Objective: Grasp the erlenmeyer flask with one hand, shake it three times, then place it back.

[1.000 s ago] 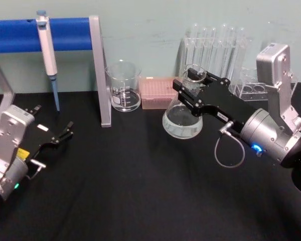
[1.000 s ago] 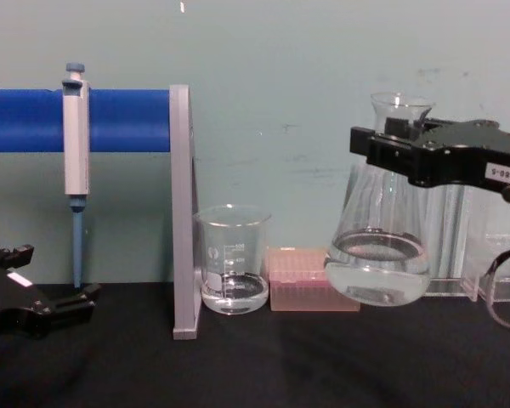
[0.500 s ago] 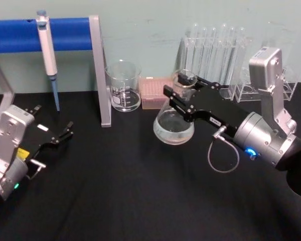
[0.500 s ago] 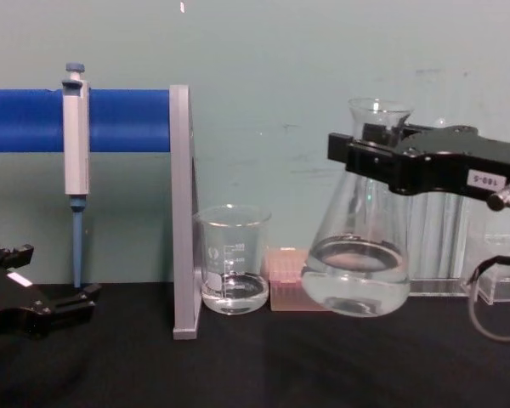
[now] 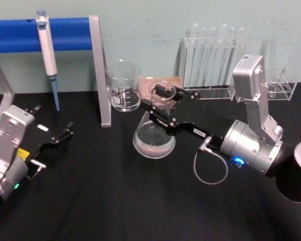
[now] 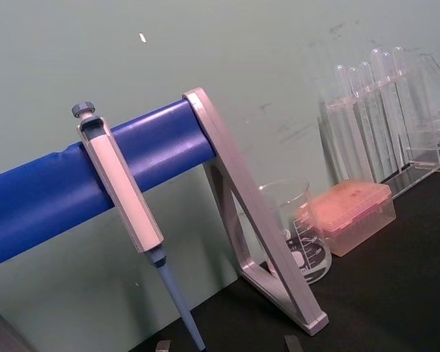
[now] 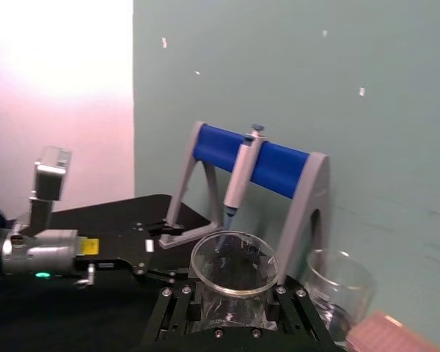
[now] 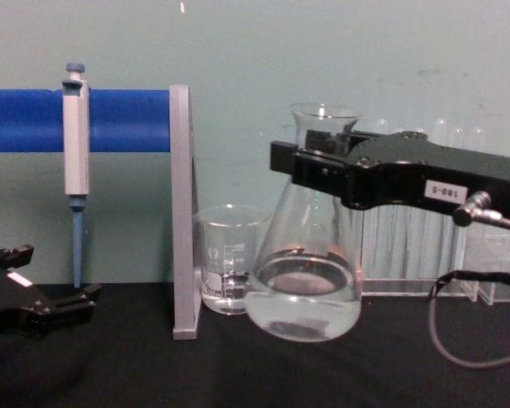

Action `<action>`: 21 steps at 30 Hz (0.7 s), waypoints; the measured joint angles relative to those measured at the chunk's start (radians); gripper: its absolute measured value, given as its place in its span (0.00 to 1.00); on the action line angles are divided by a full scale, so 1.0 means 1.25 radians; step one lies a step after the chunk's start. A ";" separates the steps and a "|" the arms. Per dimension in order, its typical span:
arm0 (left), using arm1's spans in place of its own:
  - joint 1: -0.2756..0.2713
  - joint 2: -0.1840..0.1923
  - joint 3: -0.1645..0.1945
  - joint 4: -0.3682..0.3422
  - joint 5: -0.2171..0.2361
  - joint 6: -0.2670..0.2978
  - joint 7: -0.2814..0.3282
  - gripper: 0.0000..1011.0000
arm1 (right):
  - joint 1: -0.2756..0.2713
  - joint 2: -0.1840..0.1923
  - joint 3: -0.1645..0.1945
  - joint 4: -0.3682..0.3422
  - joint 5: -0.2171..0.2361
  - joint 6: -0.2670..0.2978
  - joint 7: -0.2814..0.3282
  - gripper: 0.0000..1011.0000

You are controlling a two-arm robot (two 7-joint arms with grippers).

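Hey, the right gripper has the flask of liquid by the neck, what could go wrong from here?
One: the right gripper pinches only the neck of the erlenmeyer flask, so the glass might slip when shaken. Two: its mouth is open above the liquid, so hard shakes may splash. Three: the beaker and grey stand post sit close on its left; a wide swing might hit them. The left gripper rests open at far left.

Clear glossy glass erlenmeyer flask (image 8: 304, 293) and beaker (image 5: 123, 88), matt black right gripper (image 8: 316, 170), smooth silver metal wrist (image 5: 248, 145), matt black worktop (image 5: 115, 196).
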 joint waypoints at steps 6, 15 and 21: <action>0.000 0.000 0.000 0.000 0.000 0.000 0.000 0.99 | 0.007 0.005 -0.022 -0.003 0.010 -0.003 0.015 0.45; 0.000 0.000 0.000 0.000 0.000 0.000 0.000 0.99 | 0.016 0.013 -0.048 -0.007 0.024 -0.004 0.033 0.45; 0.000 0.000 0.000 0.000 0.000 0.000 0.000 0.99 | 0.023 0.019 -0.063 -0.007 0.032 -0.008 0.045 0.45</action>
